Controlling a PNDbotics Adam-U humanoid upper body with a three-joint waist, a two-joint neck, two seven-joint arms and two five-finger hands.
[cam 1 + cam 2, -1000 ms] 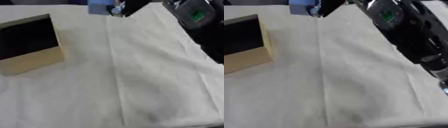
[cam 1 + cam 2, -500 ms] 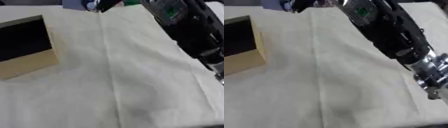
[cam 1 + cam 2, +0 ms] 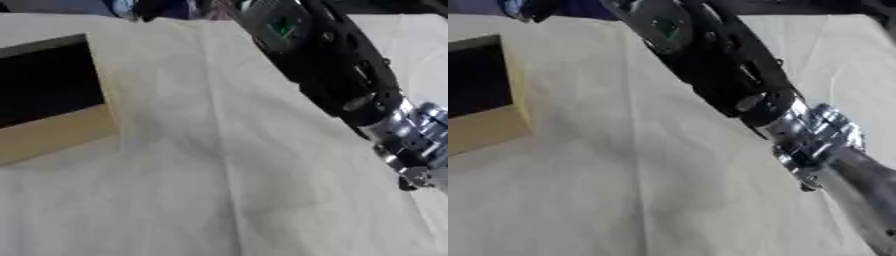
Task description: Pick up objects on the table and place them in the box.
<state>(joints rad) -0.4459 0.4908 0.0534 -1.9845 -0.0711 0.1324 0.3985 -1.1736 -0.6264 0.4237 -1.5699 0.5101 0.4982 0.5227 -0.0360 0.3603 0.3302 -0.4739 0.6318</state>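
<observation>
**Long black arm reaches to the far edge of the table**

Left eye view: A pale cloth [image 3: 219, 175] covers the table. A fold line runs down its middle. The box [image 3: 52, 105] sits at the left side. It is tan on the outside and dark inside, and its open side faces up. I cannot see anything inside it. The right arm [image 3: 332, 75] comes in from the lower right and stretches up across the cloth to the top edge. It is black, with a small green light near its far end and a silver joint near the lower right. The right hand [image 3: 150, 7] shows only as a dark shape at the top edge, past the box. Just beside it is a small blue thing [image 3: 122, 7]. It is too blurry to tell what it is. I cannot tell if the hand is spread, closed, or holding the blue thing.

Right eye view: The same arm crosses from the lower right to the top left. The box is cut off by the left edge. The hand and the blue thing are in the top left corner, blurry here too. The left hand does not show in either view.
</observation>
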